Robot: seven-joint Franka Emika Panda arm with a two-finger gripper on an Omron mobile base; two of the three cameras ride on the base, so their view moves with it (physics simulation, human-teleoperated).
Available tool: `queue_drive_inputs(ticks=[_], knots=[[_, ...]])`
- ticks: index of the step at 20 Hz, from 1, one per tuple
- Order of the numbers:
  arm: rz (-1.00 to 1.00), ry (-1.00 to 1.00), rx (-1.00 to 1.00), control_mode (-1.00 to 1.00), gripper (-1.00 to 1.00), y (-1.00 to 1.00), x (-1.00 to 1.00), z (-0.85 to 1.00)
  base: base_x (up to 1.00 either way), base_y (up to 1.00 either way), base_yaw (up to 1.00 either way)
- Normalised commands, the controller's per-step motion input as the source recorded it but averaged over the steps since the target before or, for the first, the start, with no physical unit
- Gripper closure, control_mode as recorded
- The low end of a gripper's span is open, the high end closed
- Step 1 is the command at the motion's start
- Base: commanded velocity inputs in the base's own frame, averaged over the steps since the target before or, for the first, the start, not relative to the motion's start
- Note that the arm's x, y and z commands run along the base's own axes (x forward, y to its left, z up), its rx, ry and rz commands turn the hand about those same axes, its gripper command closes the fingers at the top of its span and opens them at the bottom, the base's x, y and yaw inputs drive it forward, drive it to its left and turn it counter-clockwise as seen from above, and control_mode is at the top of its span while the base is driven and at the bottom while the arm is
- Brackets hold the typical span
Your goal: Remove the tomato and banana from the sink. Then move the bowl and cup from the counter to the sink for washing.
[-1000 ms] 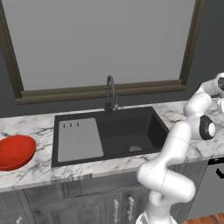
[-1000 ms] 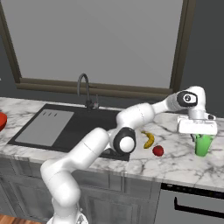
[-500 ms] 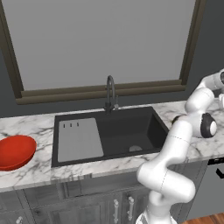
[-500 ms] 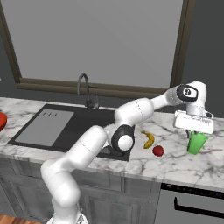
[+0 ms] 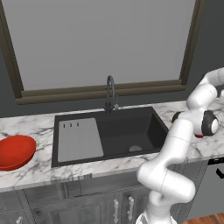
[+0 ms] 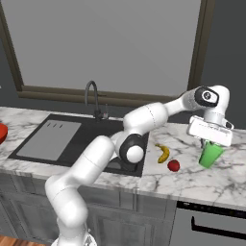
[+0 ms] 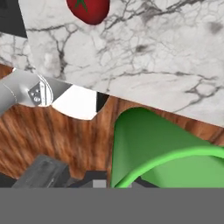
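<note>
From the left base camera, a black sink (image 5: 109, 133) sits recessed in a white marble counter (image 5: 30, 168), with a grey drainboard on its left side and a dark faucet (image 5: 110, 92) behind it. No fruit lies in the visible part of the basin. A wide red bowl (image 5: 15, 151) rests on the counter well to the left of the sink, cut off at the picture's edge. The white arm bends up and away to the right. From the right base camera, the arm reaches across to the counter right of the sink, where the gripper (image 6: 210, 142) is clamped on the rim of a small green cup (image 6: 211, 153), which hangs tilted and appears lifted just clear of the marble, though the gap is hard to judge. A yellow banana (image 6: 164, 153) and a small red tomato (image 6: 174, 166) lie on the counter close together, between the sink and the cup. From the hand camera, the cup's green wall and rim sit right at the fingers, with marble, the tomato and wooden floor beyond. The cup looks light, rigid and smooth, so a pinch on one wall near the rim should carry it, though it may swing or slip if moved fast. The bowl is wider and probably heavier; its rim is the likely place to grip.
</note>
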Motion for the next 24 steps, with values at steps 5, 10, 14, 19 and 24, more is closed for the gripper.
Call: queue_drive_inputs(ticks=[5, 10, 14, 19, 24], knots=[[0.0, -0.15, 0.0, -1.0, 1.0, 0.43, -0.31, 0.05, 0.0, 0.0, 0.0], [0.0, -0.17, -0.01, -1.0, 1.0, 0.42, -0.26, 0.02, 0.0, 0.0, 0.0], [0.02, -0.12, -0.07, -1.0, 1.0, 0.39, -0.23, 0.04, 0.0, 0.0, 0.0], [0.04, -0.14, -0.15, -1.0, 1.0, 0.37, -0.25, 0.03, 0.0, 0.0, 0.0], [0.03, -0.12, -0.21, -1.0, 1.0, 0.38, -0.2, 0.01, 0.0, 0.0, 0.0]])
